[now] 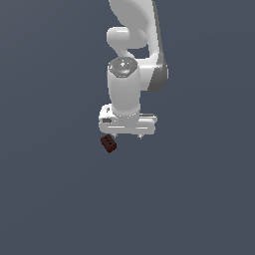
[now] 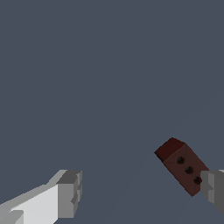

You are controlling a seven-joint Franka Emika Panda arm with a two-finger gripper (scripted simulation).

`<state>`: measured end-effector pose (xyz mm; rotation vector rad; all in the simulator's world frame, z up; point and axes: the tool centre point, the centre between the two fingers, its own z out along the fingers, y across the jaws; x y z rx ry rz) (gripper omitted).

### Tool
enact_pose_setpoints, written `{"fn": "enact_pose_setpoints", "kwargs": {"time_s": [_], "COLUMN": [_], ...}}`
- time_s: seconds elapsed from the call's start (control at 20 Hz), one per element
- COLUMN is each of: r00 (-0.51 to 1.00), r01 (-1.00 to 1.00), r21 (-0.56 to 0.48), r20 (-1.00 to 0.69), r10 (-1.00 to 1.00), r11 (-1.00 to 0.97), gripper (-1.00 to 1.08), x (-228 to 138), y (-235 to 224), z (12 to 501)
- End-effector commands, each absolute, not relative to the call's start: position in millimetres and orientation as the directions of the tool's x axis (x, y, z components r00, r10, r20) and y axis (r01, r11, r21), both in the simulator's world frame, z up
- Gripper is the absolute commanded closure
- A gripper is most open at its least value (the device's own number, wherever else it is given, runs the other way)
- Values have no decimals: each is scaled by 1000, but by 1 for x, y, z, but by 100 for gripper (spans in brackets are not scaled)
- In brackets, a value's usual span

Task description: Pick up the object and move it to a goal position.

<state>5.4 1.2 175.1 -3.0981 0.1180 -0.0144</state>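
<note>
In the exterior view you see the white claw (image 1: 127, 135) pointing down, with the small dark reddish-brown brick (image 1: 108, 144) tilted just below its left end. In the wrist view your claw (image 2: 142, 194) is spread wide and grips nothing; the brick (image 2: 182, 166), three dark dimples on one face, lies slantwise against one fingertip (image 2: 213, 189).

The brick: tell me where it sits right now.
In the exterior view the brick lies just below the gripper, toward that view's left. The wrist view shows it close against one gripper finger, not centred between the two.
</note>
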Motion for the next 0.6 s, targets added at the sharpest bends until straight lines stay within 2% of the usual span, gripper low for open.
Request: {"fn": "enact_pose_setpoints", "kwargs": {"time_s": [0.0, 0.55], "r00": [997, 993], "r01": [-76, -103], "r21": [-41, -18], "r20": [8, 51], "r10": [-76, -104], "r11": [-996, -994], "gripper": [-92, -92], "x": [5, 13], "y": [1, -23], "z": [175, 199]}}
